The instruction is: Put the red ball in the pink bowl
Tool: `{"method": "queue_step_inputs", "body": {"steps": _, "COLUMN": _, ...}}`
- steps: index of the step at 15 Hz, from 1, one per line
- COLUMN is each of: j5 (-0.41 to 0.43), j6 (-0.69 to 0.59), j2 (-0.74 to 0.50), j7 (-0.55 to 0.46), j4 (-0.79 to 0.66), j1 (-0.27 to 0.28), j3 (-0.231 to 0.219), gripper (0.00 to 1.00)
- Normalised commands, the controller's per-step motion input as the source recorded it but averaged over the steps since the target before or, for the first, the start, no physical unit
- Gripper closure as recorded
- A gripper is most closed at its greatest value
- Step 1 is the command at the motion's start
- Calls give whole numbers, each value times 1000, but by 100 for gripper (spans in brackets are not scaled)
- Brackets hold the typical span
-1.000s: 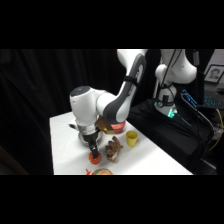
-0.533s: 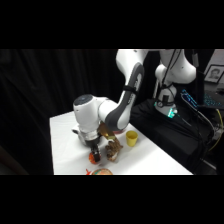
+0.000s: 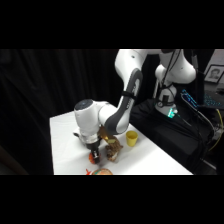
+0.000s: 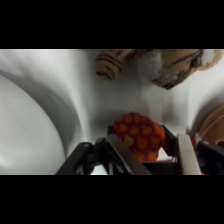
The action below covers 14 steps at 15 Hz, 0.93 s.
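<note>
The red ball [image 4: 138, 139], orange-red with a bumpy skin, sits between my two fingers in the wrist view, but the fingers do not grip it yet. In the side view the ball [image 3: 92, 159] shows as a small red spot under the gripper [image 3: 94, 154], low over the table's front left part. The gripper [image 4: 142, 135] is closing on the ball. I cannot make out the pink bowl in either view.
A striped tiger plush [image 3: 113, 148] lies just right of the gripper, also plush [image 4: 150, 62] ahead of the fingers. A yellow cup [image 3: 131, 138] stands further right. An orange-and-pale round thing [image 3: 100, 171] sits at the front edge. A pale bowl wall [image 4: 25, 130] curves on the left.
The gripper has come down over the red ball and shifted slightly right; the ball, bare below the fingers a second ago, is now between them.
</note>
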Motion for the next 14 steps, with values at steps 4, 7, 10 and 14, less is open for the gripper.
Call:
{"method": "queue_step_inputs", "body": {"steps": 4, "j5": 81, "j6": 72, "j2": -8, "j7": 24, "j4": 72, "j1": 97, "j3": -97, "gripper": 84}}
{"method": "queue_step_inputs", "body": {"steps": 7, "j5": 28, "j6": -1, "j2": -103, "j7": 47, "j4": -8, "j1": 123, "j3": -125, "gripper": 99}}
{"method": "queue_step_inputs", "body": {"steps": 10, "j5": -20, "j6": -87, "j2": -184, "j7": 66, "j4": -62, "j1": 151, "j3": -123, "gripper": 96}}
{"method": "queue_step_inputs", "body": {"steps": 14, "j5": -48, "j6": -197, "j2": -262, "j7": 63, "j4": -68, "j1": 128, "j3": -96, "gripper": 96}}
